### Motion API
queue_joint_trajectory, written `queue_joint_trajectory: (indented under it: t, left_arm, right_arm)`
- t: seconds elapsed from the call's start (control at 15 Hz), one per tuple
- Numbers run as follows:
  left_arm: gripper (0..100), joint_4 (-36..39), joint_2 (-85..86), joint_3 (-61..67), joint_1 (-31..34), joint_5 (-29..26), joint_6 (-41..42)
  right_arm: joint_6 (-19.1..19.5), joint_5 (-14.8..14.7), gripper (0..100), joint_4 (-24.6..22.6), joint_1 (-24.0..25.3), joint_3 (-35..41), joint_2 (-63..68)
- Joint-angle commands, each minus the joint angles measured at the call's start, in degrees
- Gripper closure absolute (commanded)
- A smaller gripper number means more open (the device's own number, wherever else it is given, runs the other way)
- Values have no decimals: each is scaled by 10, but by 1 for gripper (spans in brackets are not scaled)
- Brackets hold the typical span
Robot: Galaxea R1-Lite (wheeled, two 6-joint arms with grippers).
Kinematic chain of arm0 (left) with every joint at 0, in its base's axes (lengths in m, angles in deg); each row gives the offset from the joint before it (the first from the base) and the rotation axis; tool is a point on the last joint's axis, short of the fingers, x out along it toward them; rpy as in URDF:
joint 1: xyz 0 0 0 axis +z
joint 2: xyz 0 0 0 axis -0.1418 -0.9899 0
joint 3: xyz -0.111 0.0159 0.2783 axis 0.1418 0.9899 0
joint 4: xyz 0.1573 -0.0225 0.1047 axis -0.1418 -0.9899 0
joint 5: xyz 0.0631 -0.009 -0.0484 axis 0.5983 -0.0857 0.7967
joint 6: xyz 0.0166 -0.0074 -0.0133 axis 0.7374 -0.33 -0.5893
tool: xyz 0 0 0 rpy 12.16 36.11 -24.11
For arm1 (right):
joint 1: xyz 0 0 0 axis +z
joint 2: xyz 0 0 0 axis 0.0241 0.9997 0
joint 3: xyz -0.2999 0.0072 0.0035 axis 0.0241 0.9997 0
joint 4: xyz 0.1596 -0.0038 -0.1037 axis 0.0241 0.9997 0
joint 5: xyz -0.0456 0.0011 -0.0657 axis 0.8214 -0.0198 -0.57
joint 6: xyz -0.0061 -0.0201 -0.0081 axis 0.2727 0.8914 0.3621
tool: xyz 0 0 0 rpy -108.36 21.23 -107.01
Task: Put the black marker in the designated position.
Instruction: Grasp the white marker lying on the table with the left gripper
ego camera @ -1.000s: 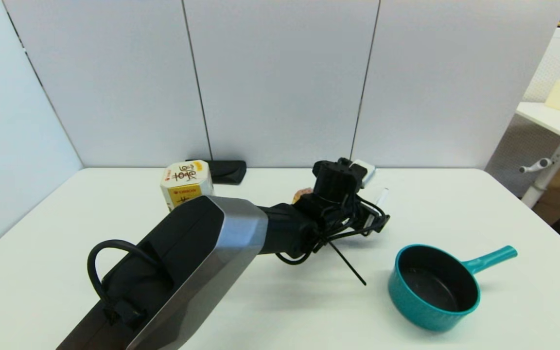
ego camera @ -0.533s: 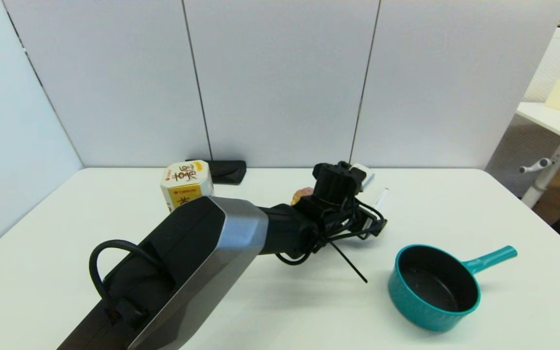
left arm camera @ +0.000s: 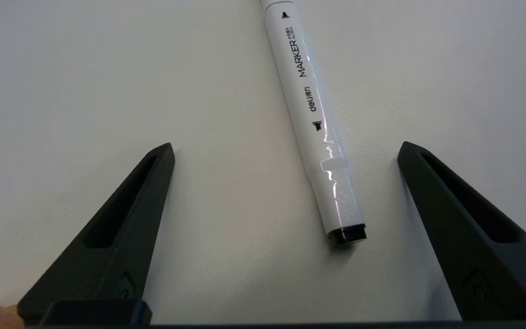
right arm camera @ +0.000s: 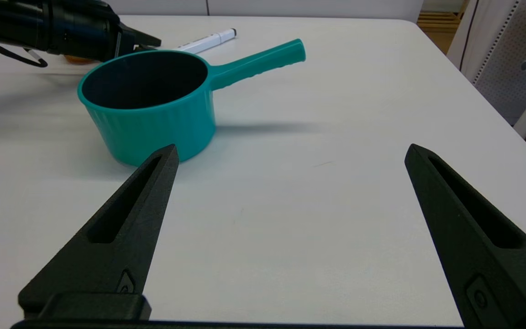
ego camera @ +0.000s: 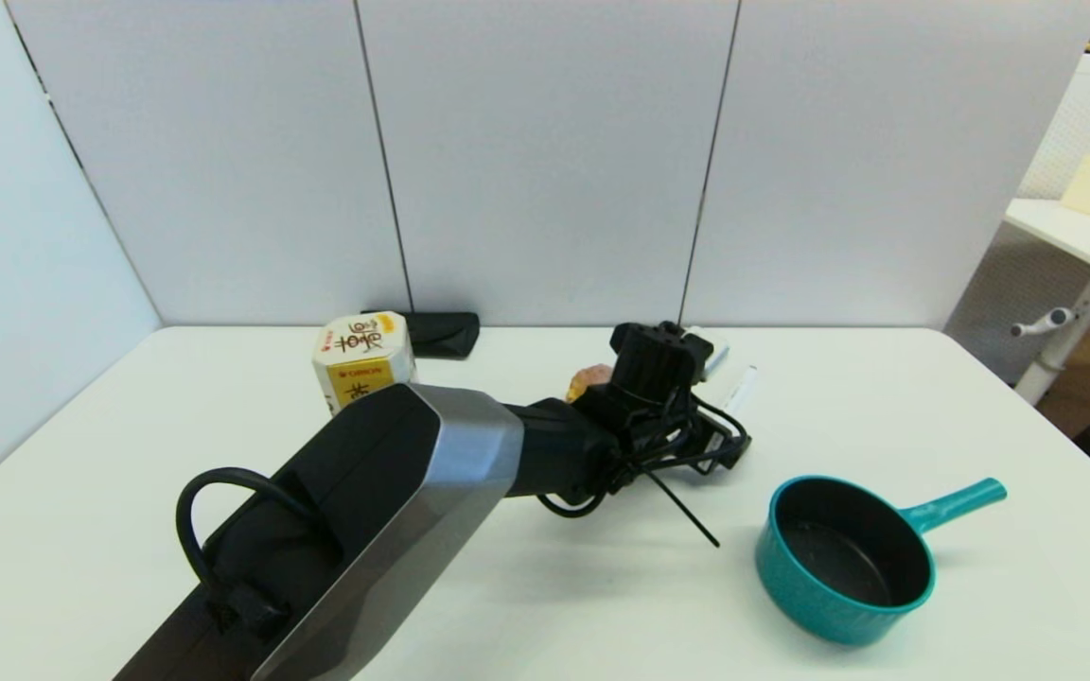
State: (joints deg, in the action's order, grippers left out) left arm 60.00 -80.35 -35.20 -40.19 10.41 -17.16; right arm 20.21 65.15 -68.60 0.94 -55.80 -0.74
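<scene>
**Left gripper poised over the marker, nothing gripped yet**

Your left gripper (left arm camera: 286,151) sits low over the desk (ego camera: 507,586) with its two black fingers spread wide and nothing between them but the black marker (left arm camera: 311,114), which lies flat on the desktop; the marker's black end points back toward the wrist and sits nearer one finger than the other, so the pen is off-centre in the gap. In the head view the marker (ego camera: 739,388) lies toward the far edge of the desk, right of the middle, just beyond the gripper.

To do this grasp well, judge it so: shift sideways until the barrel runs midway between the fingers; reach a little farther along the pen so that you close on the plain barrel and not on the short end section, which looks likely to tip or roll the pen out; come down until the tips almost touch the desk, then close slowly, since a round smooth barrel may skate away.

The barrel reads "MARKER" and "deli", with small nib symbols and fine print too small to read. The octagonal box (ego camera: 361,357) near the far edge, left of the middle, bears "ORION" on a yellow band and large dark characters.

Your right gripper (right arm camera: 290,155) is parked near the desk's right edge, released and holding nothing; the teal saucepan (right arm camera: 153,103) stands ahead of it, handle toward the right edge; keep the carry clear of it.
</scene>
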Motion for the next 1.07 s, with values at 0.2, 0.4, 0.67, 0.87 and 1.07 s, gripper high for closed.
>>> queue_joint_trajectory:
  t: [0.2, 0.4, 0.67, 0.87, 1.07]
  left_arm:
    - [0, 0, 0, 0, 0, 1, 0]
    - [100, 1, 0, 0, 1, 2, -1]
    - [100, 1, 0, 0, 0, 2, -2]
    - [100, 1, 0, 0, 0, 2, -3]
    - [100, 1, 3, 0, 1, 2, -3]
  right_arm:
    - [0, 0, 0, 0, 0, 0, 1]
    - [0, 0, 0, 0, 0, 0, 1]
    - [0, 0, 0, 0, 0, 0, 1]
    - [0, 1, 0, 0, 0, 0, 1]
    - [0, 0, 0, 0, 0, 0, 1]
